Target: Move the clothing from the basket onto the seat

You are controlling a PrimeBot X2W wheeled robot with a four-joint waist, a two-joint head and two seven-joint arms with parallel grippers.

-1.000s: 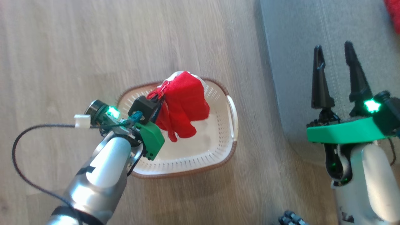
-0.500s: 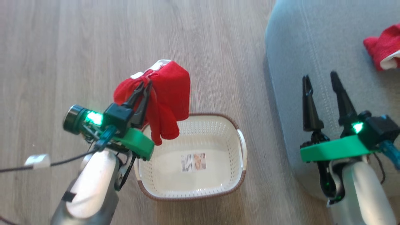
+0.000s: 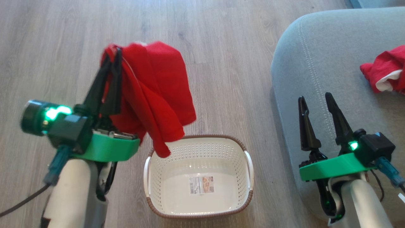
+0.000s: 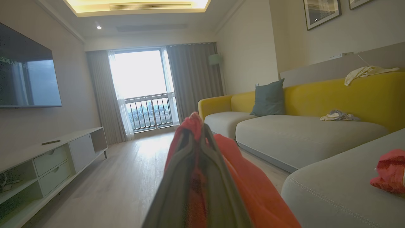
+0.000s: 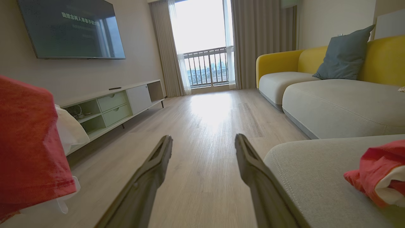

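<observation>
My left gripper (image 3: 111, 53) is shut on a red garment (image 3: 158, 95), held high above the floor and up-left of the basket (image 3: 199, 205); the cloth drapes down to just over the basket's back rim. The cream basket sits on the floor with nothing but its label inside. A second red garment (image 3: 384, 72) with white trim lies on the grey seat (image 3: 316, 63) at the right. My right gripper (image 3: 314, 96) is open over the seat's left edge, holding nothing. In the left wrist view the red cloth (image 4: 253, 190) is pinched between the shut fingers (image 4: 177, 190).
Wooden floor (image 3: 221, 47) lies around the basket. The wrist views show a long grey and yellow sofa (image 4: 300, 133) beyond the seat, a low TV cabinet (image 5: 120, 101) along the left wall, and open floor toward the balcony window (image 5: 205, 50).
My left gripper has lifted the red garment out of the basket and raised it well above it. The head camera has tilted, so the basket sits lower in view and more seat shows.
</observation>
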